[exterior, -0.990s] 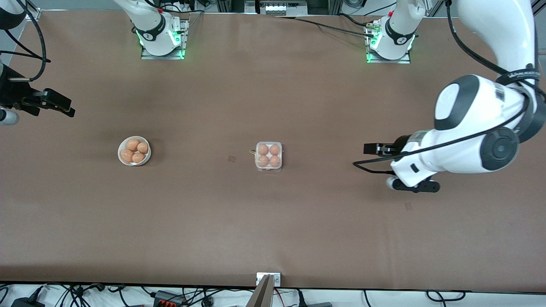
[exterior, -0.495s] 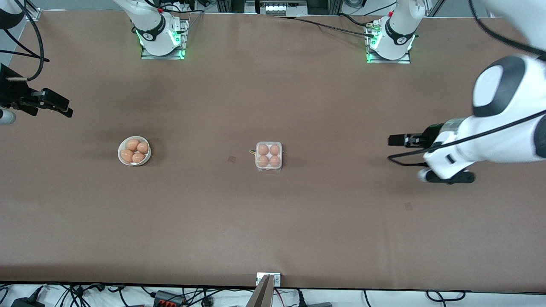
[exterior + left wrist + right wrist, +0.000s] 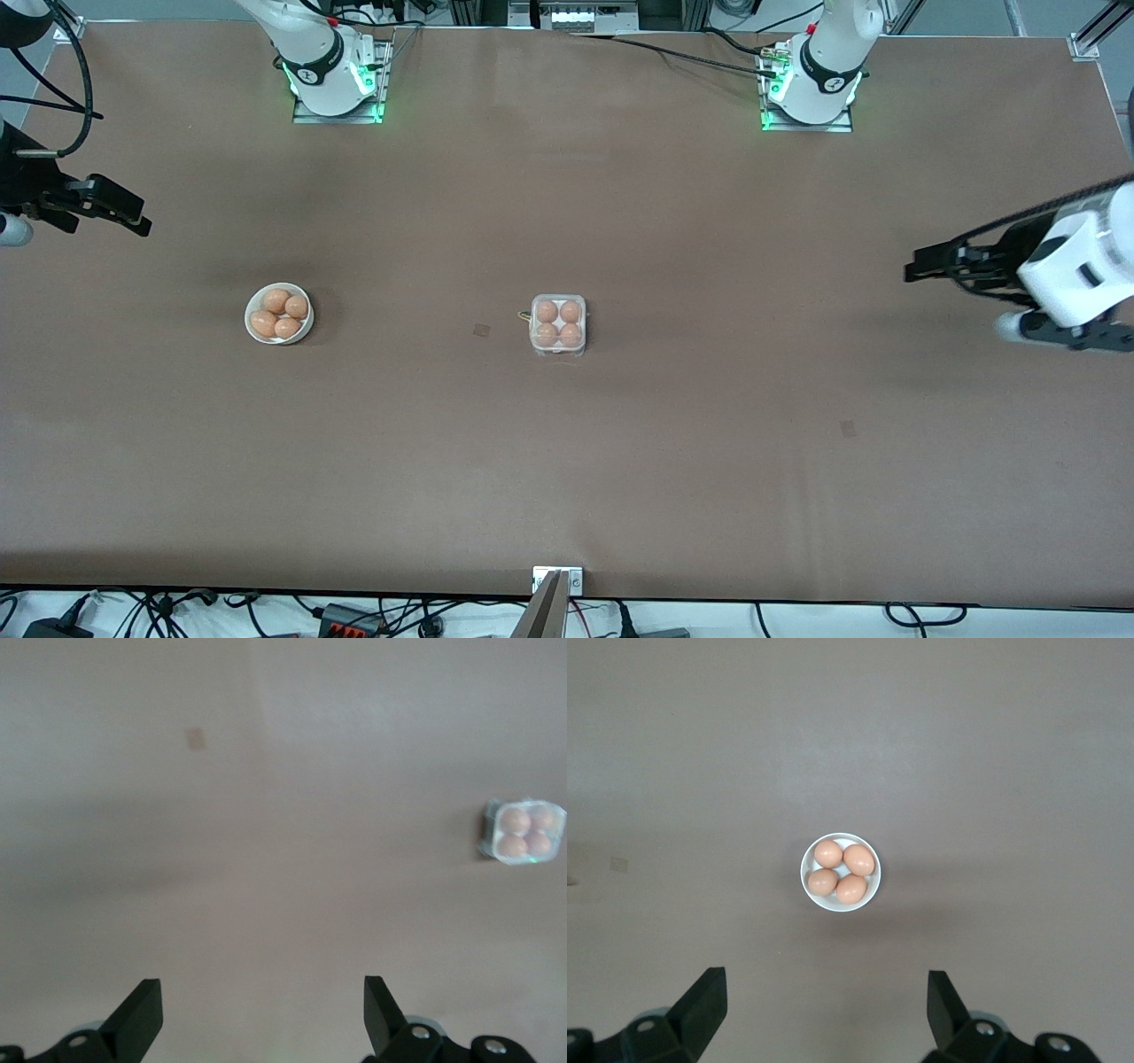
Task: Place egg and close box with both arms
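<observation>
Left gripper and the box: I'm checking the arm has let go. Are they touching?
Apart. The front view shows the left gripper over bare table at the left arm's end, well clear of the box; its wrist view shows open fingers holding nothing.

The left arm swings away from the box point(image 3: 558, 325) toward its own end of the table, most of its white body now out of the front view. Its left gripper point(image 3: 921, 266), fingers spread wide, is over bare tabletop, well apart from the box. At the other end, the right gripper point(image 3: 133, 217) stays almost still.
</observation>
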